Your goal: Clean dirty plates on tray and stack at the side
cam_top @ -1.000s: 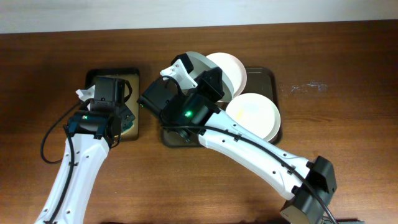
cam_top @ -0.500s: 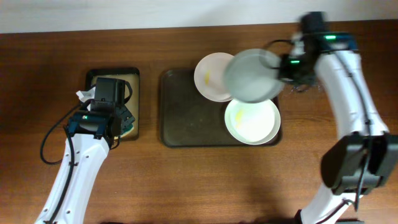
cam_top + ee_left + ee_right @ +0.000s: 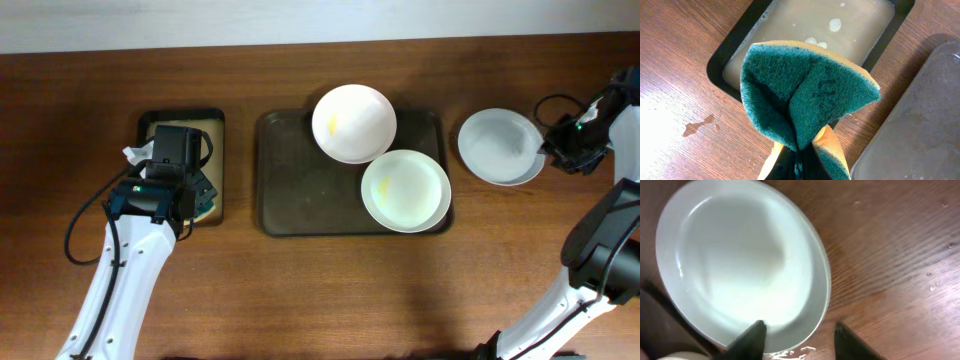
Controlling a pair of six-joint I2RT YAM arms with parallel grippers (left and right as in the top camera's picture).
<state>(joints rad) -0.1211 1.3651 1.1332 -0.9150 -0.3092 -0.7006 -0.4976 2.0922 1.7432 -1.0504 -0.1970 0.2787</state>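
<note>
Two white plates lie on the dark tray [image 3: 300, 190]: one at the top middle [image 3: 353, 122] with a yellowish smear, one at the lower right [image 3: 405, 190] with a faint smear. A third white plate [image 3: 500, 146] lies on the table to the right of the tray and shows in the right wrist view [image 3: 740, 260]. My right gripper [image 3: 800, 332] [image 3: 562, 150] is open, its fingers astride that plate's rim. My left gripper [image 3: 800, 167] [image 3: 190, 200] is shut on a green and yellow sponge [image 3: 800, 90] over the basin.
A small black-rimmed basin [image 3: 148, 125] with tan soapy water [image 3: 840, 25] stands left of the tray. A small wet patch [image 3: 697, 125] lies on the wood beside it. Water drops lie by the third plate's rim [image 3: 795, 352].
My right arm has carried the third plate from over the tray to the table on the right, and its fingers are now open around the rim. The left arm has not moved.
</note>
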